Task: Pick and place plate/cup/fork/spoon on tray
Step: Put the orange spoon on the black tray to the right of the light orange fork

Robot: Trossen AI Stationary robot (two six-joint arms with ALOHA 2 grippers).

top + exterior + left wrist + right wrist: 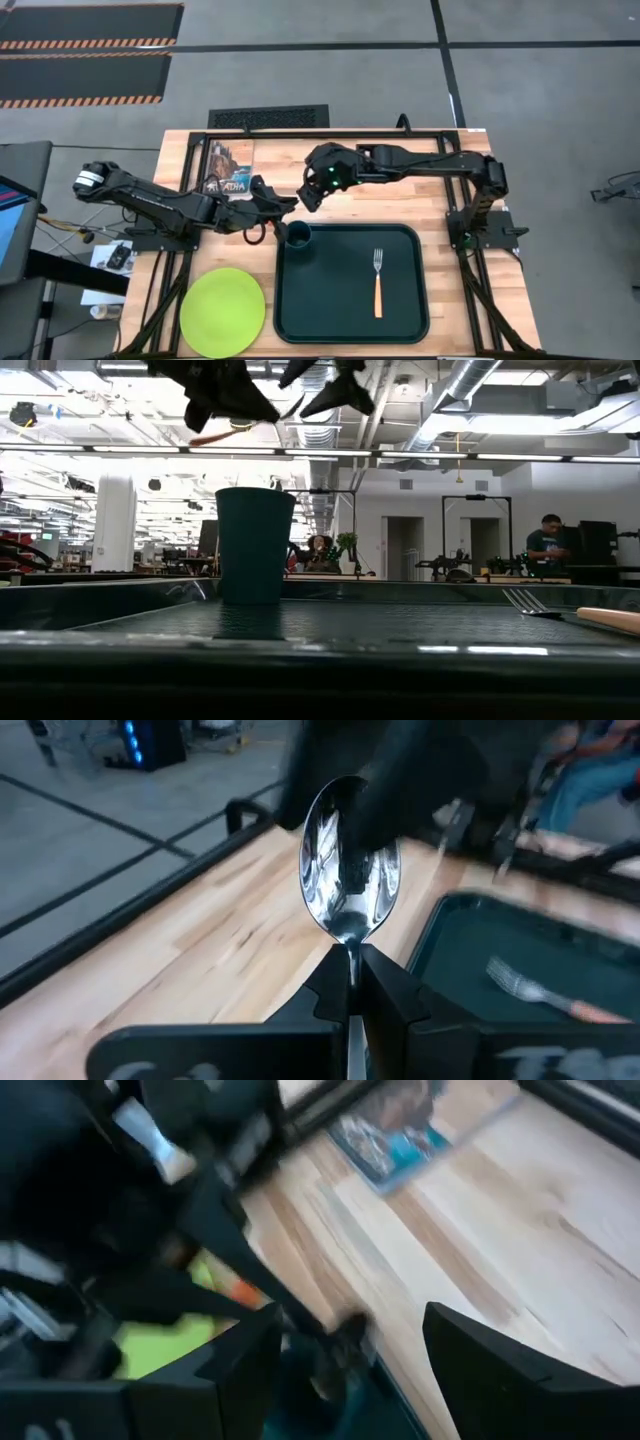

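Note:
My left gripper (284, 205) is shut on the spoon (350, 860) above the table, just beyond the tray's far left corner. The spoon's silver bowl points at my right gripper (305, 197), which is open, with its fingers (250, 1365) close around the bowl's tip. The dark teal cup (297, 235) stands upright in the far left corner of the dark green tray (424, 285). The fork (378, 282) lies flat near the tray's middle, tines toward the far edge. The lime-green plate (222, 312) lies flat on the table left of the tray. My left gripper pinches the spoon's thin neck (350, 952), just behind the bowl, between its two fingers. The bowl sticks out past the fingertips, along the fingers, toward the table's right. The spoon is lifted clear of the table and tray. I cannot tell whether my right gripper touches the bowl.
A picture book (230, 165) lies on the table's far left part. A black frame (330, 132) runs along the table's edges. People (545, 540) show in the room far behind the table. Bare tray floor lies on both sides of the fork.

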